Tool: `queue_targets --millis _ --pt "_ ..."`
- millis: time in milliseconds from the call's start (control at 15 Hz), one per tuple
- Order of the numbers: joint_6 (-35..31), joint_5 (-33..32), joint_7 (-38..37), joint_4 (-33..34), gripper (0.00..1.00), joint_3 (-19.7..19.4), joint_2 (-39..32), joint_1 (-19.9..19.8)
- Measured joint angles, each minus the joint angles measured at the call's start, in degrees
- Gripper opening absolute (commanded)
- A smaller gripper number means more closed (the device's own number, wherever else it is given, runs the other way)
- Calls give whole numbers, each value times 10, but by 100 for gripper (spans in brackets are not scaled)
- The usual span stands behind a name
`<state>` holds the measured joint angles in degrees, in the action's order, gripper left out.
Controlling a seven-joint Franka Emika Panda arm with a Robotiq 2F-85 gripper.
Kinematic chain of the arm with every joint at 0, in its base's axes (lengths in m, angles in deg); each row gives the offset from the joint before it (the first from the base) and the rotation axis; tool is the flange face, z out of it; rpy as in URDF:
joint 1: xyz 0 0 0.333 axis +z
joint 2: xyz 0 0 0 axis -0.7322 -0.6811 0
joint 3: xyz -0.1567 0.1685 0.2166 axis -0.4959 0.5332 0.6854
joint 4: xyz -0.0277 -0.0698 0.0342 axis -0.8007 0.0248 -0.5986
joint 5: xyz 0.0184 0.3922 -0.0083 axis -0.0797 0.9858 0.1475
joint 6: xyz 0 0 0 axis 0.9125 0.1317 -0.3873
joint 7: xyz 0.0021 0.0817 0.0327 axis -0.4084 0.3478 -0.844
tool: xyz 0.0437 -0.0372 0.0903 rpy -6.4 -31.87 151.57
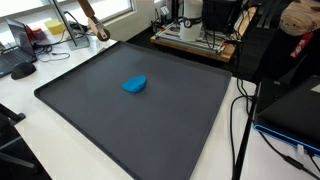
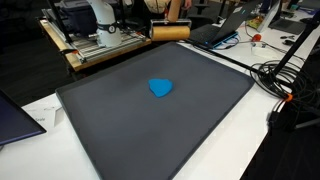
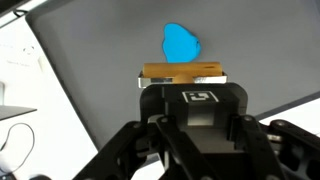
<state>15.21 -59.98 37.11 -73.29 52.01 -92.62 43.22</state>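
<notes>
In the wrist view my gripper fills the lower half, its black linkages closed in on a wooden roller that shows as a tan strip along its far end. Beyond the roller a blue rounded lump lies on the dark grey mat, apart from the gripper. Both exterior views show the blue lump alone near the middle of the mat. A tan shape at the mat's far corner may be the same roller; my fingers are not plain there.
The robot's base stands on a wooden platform behind the mat. Black cables trail over the white table beside the mat. Laptops and clutter line the far edge.
</notes>
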Motion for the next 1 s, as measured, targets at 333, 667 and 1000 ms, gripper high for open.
queue_targets --millis 333,667,1000 --pt "-93 -1 69 1 22 3 32 7" --pt "-109 2 125 1 22 13 56 7" --pt "-53 2 174 1 22 23 85 7"
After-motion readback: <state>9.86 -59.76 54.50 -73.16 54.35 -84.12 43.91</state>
